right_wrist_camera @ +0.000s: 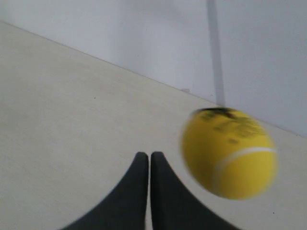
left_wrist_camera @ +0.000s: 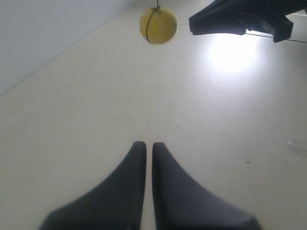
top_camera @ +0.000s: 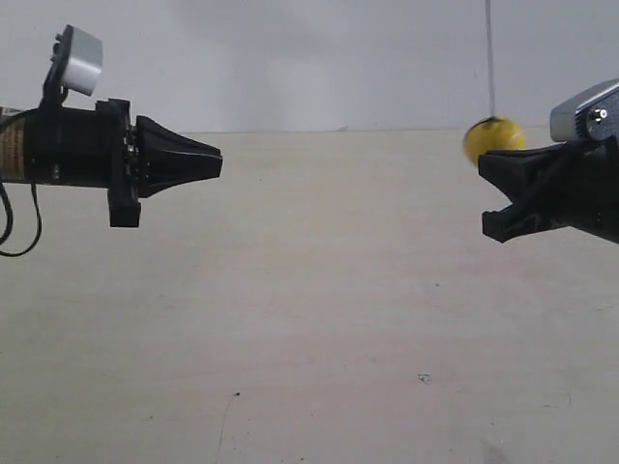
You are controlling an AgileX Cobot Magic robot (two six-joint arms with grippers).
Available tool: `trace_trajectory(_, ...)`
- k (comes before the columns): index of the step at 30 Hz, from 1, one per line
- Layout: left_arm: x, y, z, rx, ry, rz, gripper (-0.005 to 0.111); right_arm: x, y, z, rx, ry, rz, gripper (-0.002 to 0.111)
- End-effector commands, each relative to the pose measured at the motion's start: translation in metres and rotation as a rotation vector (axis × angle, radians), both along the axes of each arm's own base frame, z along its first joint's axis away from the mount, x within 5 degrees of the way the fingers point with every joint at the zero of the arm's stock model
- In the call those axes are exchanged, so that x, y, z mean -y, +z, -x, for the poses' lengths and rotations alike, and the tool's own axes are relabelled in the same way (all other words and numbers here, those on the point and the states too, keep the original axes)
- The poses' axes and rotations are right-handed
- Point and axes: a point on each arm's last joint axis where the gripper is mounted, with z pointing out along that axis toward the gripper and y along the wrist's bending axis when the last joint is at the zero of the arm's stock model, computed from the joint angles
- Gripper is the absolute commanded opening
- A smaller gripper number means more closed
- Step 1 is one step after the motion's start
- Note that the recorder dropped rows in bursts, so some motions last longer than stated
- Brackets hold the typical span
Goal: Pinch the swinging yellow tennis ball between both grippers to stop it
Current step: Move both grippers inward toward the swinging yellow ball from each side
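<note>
Both grippers are pressed shut and empty. Each wrist view shows its two black fingers [left_wrist_camera: 129, 182] lying together with only a hairline slit between them, so the left gripper [top_camera: 219, 161] and the right gripper [top_camera: 482, 164] act as blunt cones rather than pincers. That suits the job, since the ball is to be squeezed between the two tips, not taken inside either one. In the exterior view they face each other across the pale table [top_camera: 309, 319], the left at 9 o'clock and the right at 3 o'clock, well apart, leaving a wide lane for the swing. The yellow tennis ball [top_camera: 491, 138] hangs on its thin string [top_camera: 490, 58] at about 2 o'clock in that view. It is just above the right gripper's tip, roughly at its 12 o'clock, and whether it brushes the tip cannot be told. The right wrist view shows it large, blurred and off to one side of the fingers, which suggests it is moving. The left wrist view shows it small and far off, near the opposite gripper. Judged from this, the pinch has not begun: the ball lies off the line joining the tips, and the left arm would have much the longer reach to close.
</note>
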Motion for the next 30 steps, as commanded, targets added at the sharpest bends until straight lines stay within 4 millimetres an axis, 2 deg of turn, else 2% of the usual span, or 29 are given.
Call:
trace_trajectory(1,0.023,-0.005,-0.003,0.012,-0.085,0.004,0.005,-0.001,-0.001,-0.01,0.018,0.022,0.005,0.0)
trace_trajectory(6,0.037,-0.007,-0.015,0.044,-0.086,-0.051,0.005,-0.002,-0.004,-0.012,0.017,0.032,-0.008,0.0)
trace_trajectory(14,0.037,-0.005,-0.026,0.06,-0.04,-0.046,0.005,-0.002,-0.004,-0.012,0.015,0.031,-0.011,0.0)
trace_trajectory(19,0.037,-0.011,-0.028,0.051,-0.042,-0.053,0.005,-0.004,-0.003,-0.012,0.017,0.043,-0.025,0.0)
trace_trajectory(24,0.037,-0.021,-0.029,0.033,-0.047,-0.057,0.005,-0.015,0.002,-0.011,0.079,0.089,-0.013,0.0)
trace_trajectory(30,0.038,-0.022,-0.029,0.033,-0.052,-0.055,0.005,-0.017,0.002,-0.028,0.05,0.058,0.029,0.0)
